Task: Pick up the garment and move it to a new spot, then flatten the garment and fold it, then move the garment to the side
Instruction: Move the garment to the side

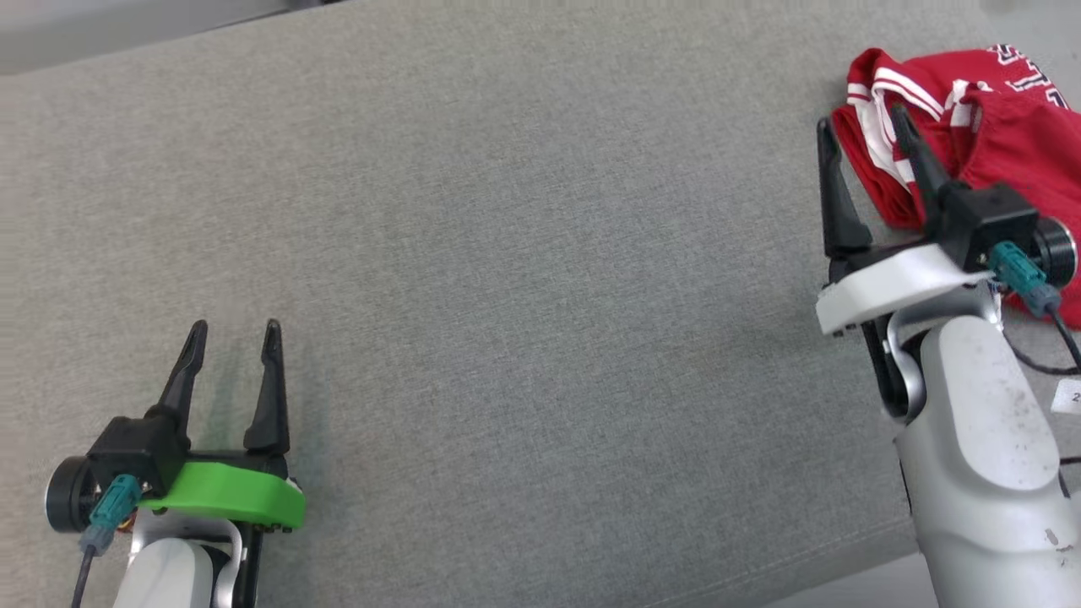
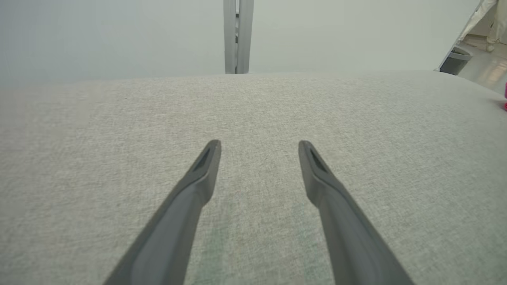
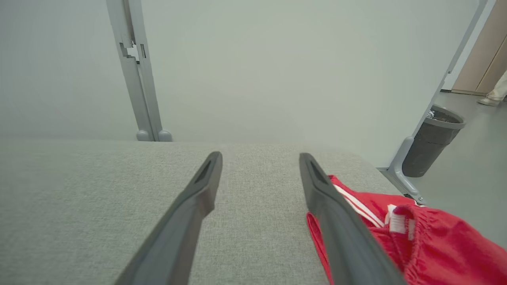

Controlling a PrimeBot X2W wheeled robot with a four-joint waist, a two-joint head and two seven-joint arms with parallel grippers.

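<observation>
Grey fabric-covered surface (image 1: 524, 253), the landmark, spans the head view; a pale panel wall (image 3: 277, 67) stands behind its far edge. Red garment (image 1: 1005, 127) with white stripes lies folded in a layered bundle at the surface's far right end, near its edge. Right gripper (image 1: 861, 116) hangs above the surface's right side, just beside the garment's left border, jaws spread and holding nothing; one finger overlaps the cloth in view, contact uncertain. Left gripper (image 1: 235, 331) sits low over the surface's near left part, well apart from the garment, jaws likewise spread and empty
</observation>
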